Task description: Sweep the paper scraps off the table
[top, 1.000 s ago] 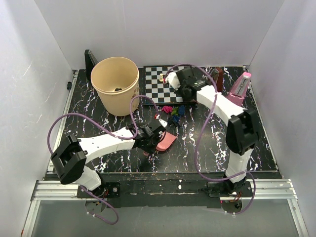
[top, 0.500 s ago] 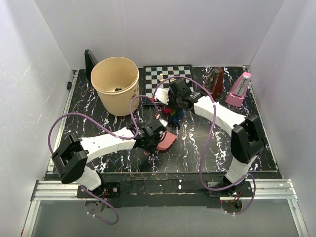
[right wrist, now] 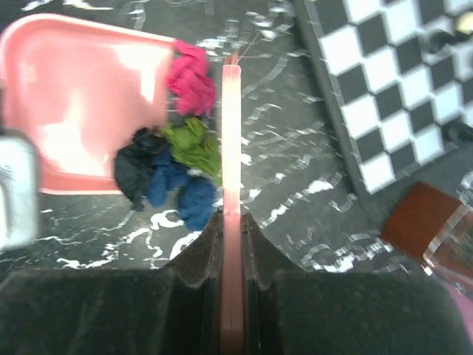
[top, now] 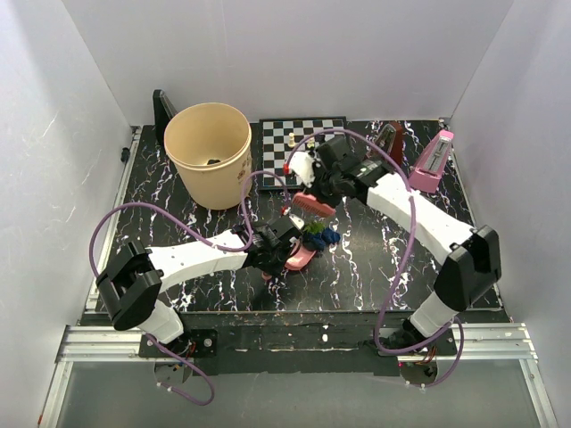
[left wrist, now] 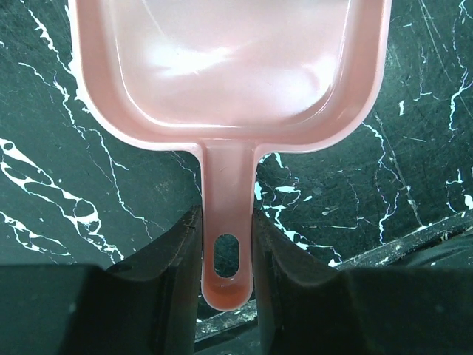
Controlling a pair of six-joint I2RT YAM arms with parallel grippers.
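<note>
Magenta (right wrist: 194,83), green (right wrist: 194,144), dark blue (right wrist: 185,194) and black (right wrist: 134,168) paper scraps lie bunched on the table (top: 375,259), at the mouth of a pink dustpan (right wrist: 74,103). In the top view the paper scraps (top: 319,235) sit just right of the dustpan (top: 302,259). My left gripper (left wrist: 227,251) is shut on the dustpan's handle (left wrist: 228,185). My right gripper (right wrist: 232,229) is shut on a thin pink brush (right wrist: 231,148), seen edge-on, held in the air clear of the scraps. From above, the brush (top: 312,204) hangs just behind the pile.
A beige bucket (top: 208,152) stands at the back left. A chessboard (top: 299,145) with small pieces lies behind the brush. A pink metronome (top: 432,160) and a brown object (top: 385,143) stand at the back right. White walls enclose the table.
My right arm has carried the brush from over the chessboard forward and slightly up, and the scraps now lie nearer to the dustpan's mouth. The left gripper and dustpan have barely moved.
</note>
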